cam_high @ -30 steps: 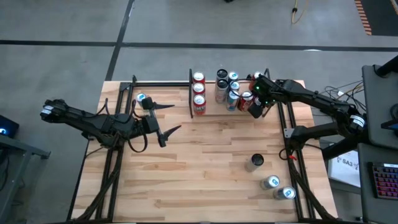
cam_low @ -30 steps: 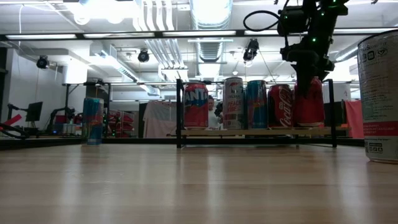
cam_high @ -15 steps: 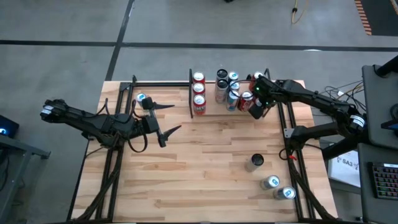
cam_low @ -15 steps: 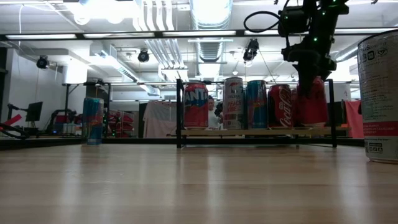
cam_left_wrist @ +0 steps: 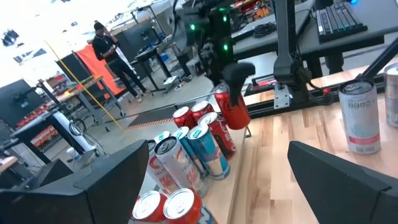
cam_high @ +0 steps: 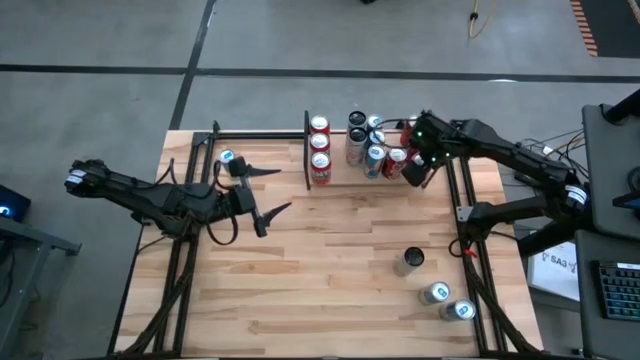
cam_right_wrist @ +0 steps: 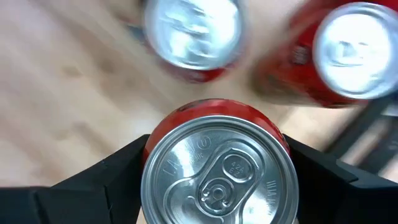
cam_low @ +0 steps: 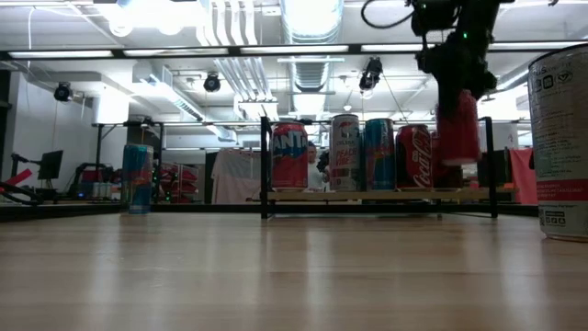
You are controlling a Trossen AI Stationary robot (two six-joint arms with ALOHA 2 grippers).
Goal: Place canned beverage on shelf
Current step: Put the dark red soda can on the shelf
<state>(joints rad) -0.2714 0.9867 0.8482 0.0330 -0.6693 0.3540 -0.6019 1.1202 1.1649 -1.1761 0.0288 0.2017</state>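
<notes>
The right gripper (cam_low: 457,97), fingers clamped on a red can (cam_low: 458,129), has lifted it above the shelf (cam_low: 377,195); left gripper (cam_high: 262,192) gapes empty

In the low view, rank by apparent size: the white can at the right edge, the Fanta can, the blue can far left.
1. White can, though it is nearest the camera.
2. Fanta can.
3. Blue can, only slightly smaller; it stands farther back.

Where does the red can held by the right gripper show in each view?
High view: red can, at the shelf's right end, mostly hidden by the right gripper.
Low view: upper right, lifted above the shelf board.
Left wrist view: centre, tilted.
Right wrist view: bottom centre, between fingers.
Shared landmark: the shelf's can row.
</notes>
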